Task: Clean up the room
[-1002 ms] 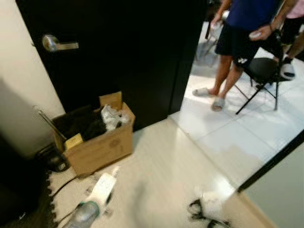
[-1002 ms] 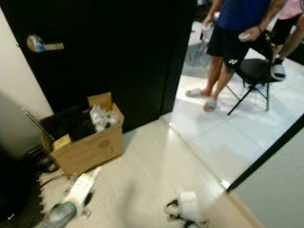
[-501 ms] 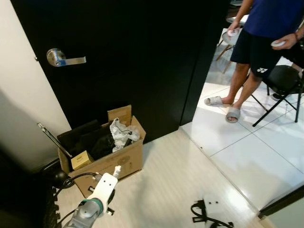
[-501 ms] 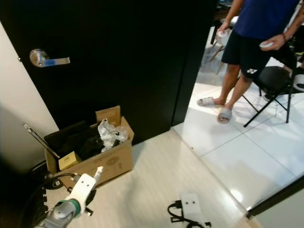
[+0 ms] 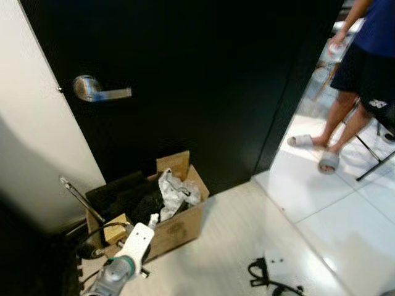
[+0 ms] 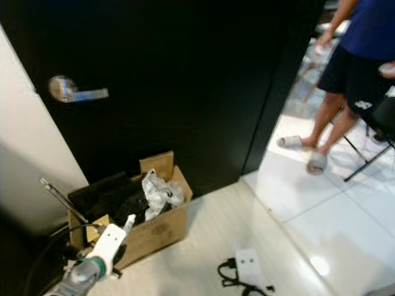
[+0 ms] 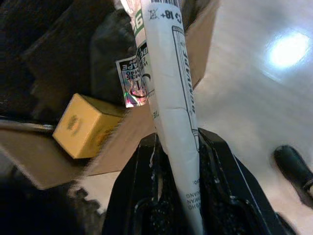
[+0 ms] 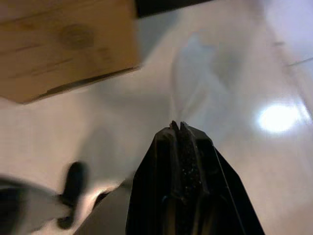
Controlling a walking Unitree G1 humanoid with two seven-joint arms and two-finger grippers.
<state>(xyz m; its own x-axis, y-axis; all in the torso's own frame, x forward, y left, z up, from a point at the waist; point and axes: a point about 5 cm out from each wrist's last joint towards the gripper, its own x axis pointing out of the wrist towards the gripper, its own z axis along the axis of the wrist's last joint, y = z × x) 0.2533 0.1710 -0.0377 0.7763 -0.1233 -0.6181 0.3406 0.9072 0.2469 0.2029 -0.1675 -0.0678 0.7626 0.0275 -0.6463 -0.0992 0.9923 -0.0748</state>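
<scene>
Left wrist view: my left gripper [image 7: 177,147] pinches a white tube [image 7: 168,93] over the box [image 5: 176,229]. It looks light, slick and squashable, so I'd keep holding mid-body. Right gripper [image 8: 180,128] is pressed together, idle.

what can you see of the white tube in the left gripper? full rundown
The white tube is long, narrow and round, with black print, a recycling mark and a green band near its far end. It looks like plastic or coated paper. The left gripper is shut on its lower part, one black finger on each side. Its tip points over the open cardboard box, to the right of the yellow carton.
</scene>
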